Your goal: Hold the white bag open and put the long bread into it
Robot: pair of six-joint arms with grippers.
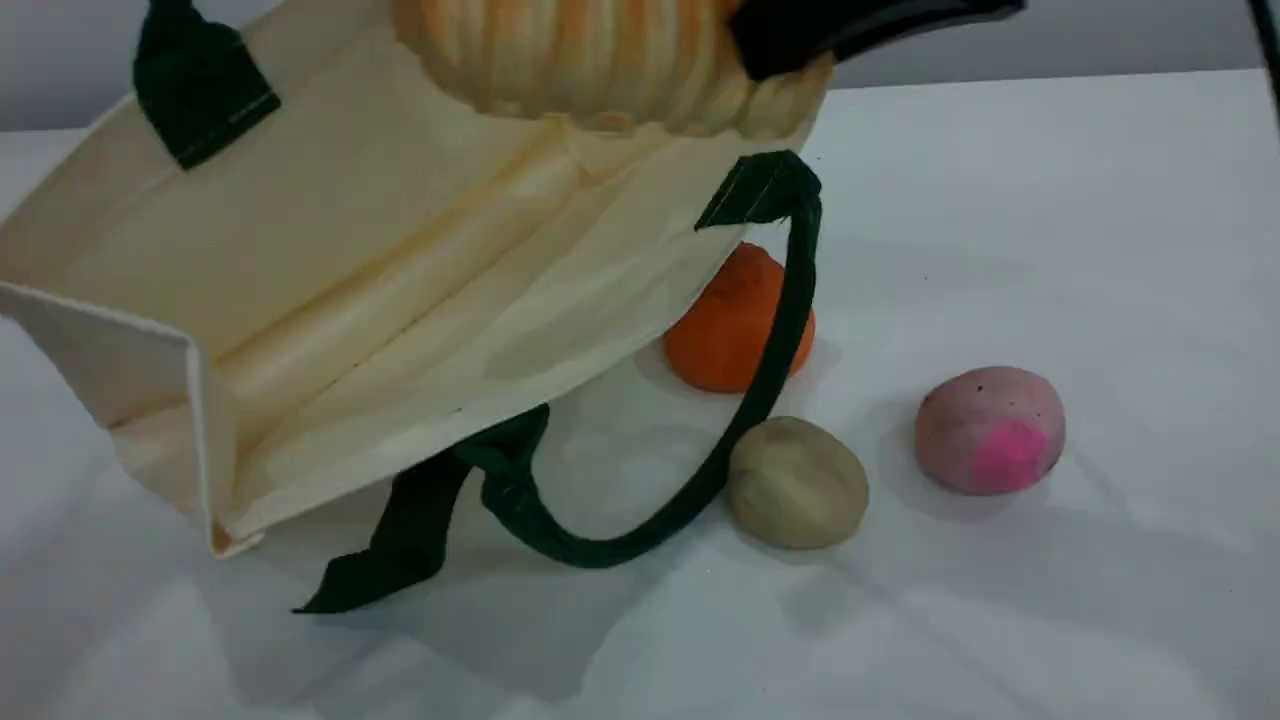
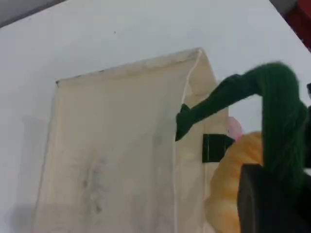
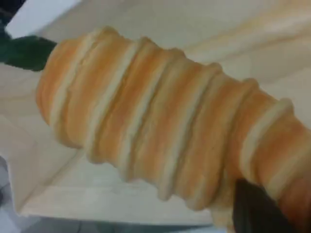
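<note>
The white bag is lifted and tilted, with its mouth toward the top of the scene view. My left gripper is shut on one dark green handle; in the scene view only that handle shows, not the gripper. The other handle hangs in a loop down to the table. The long bread, golden-brown with pale ridges, hangs at the bag's mouth. My right gripper is shut on it. The right wrist view shows the long bread close up over the cream cloth, with one dark fingertip against it.
An orange round lump lies half under the bag's edge. A beige lump sits by the hanging handle loop, and a pink ball lies to its right on the white table.
</note>
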